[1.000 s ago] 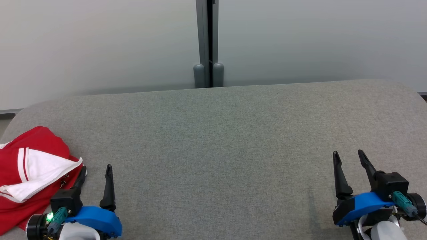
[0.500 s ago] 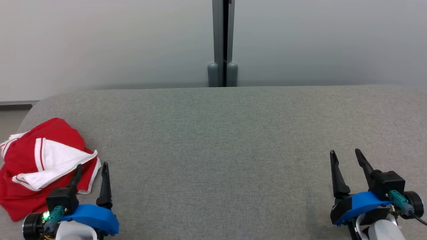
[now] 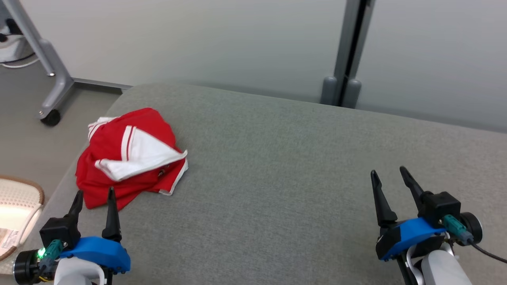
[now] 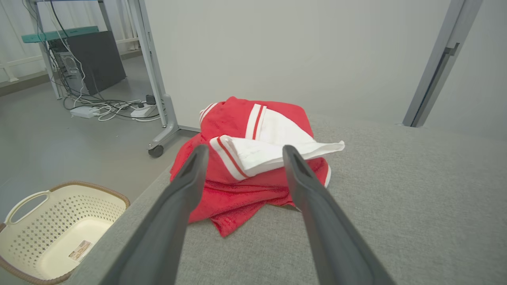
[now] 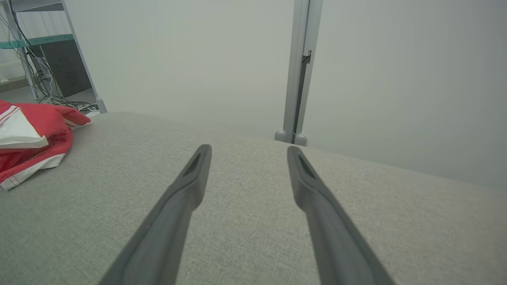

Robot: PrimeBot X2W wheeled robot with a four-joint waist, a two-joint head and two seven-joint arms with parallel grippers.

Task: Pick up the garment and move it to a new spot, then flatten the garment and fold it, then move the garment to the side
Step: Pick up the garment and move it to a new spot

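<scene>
Cream perforated plastic basket [image 4: 75, 213] on the floor, a small paper label [image 4: 81, 250] lying in it. The crumpled red-and-white garment [image 3: 126, 158] sits at the left end of the grey fabric-covered table [image 3: 277, 178]. My left claw [image 3: 95, 192] hovers just short of it, spread wide and empty, and my right claw [image 3: 388, 171] is well apart, the same.

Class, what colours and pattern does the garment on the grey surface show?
The garment is red with white panels and red-striped white trim, clearest in the left wrist view.

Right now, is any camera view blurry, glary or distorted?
Head view: soft, even light, garment sharp, no glare. Left wrist view: wide-angle stretch makes the left gripper loom large. Right wrist view: right gripper slightly soft near the bottom edge, wall flat and hazy.
</scene>
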